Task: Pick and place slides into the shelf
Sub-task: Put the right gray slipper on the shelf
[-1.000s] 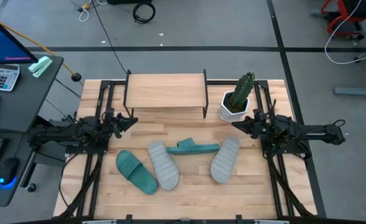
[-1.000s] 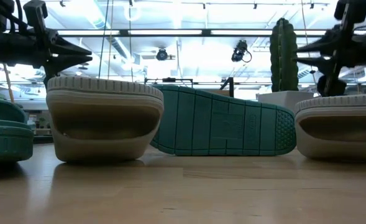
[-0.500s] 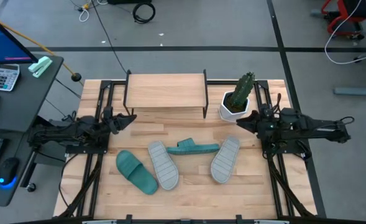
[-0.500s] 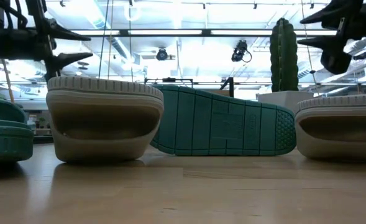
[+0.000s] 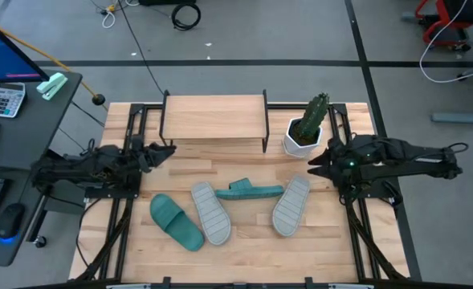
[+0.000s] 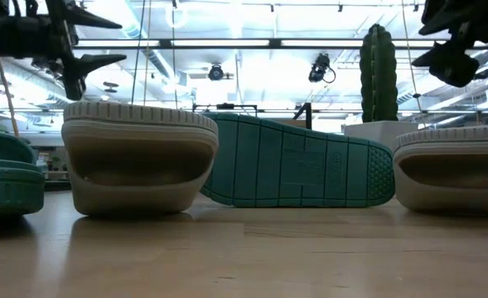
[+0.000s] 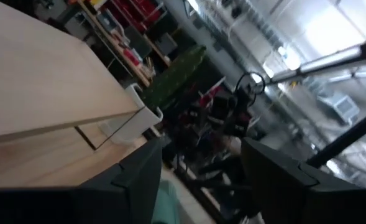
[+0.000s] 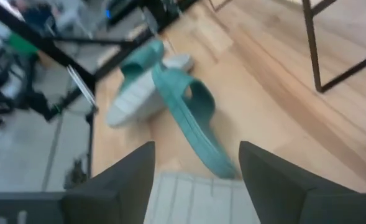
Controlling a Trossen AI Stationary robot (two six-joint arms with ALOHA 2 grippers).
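No readable text, labels, brands, numbers or signs anywhere. Calculator (image 5: pixel 6 100) keys on side desk too small to read. Teal slide (image 6: pixel 297 161) sole in low view shows faint moulded marks, illegible. Monitor (image 5: pixel 3 52) screen content unreadable.
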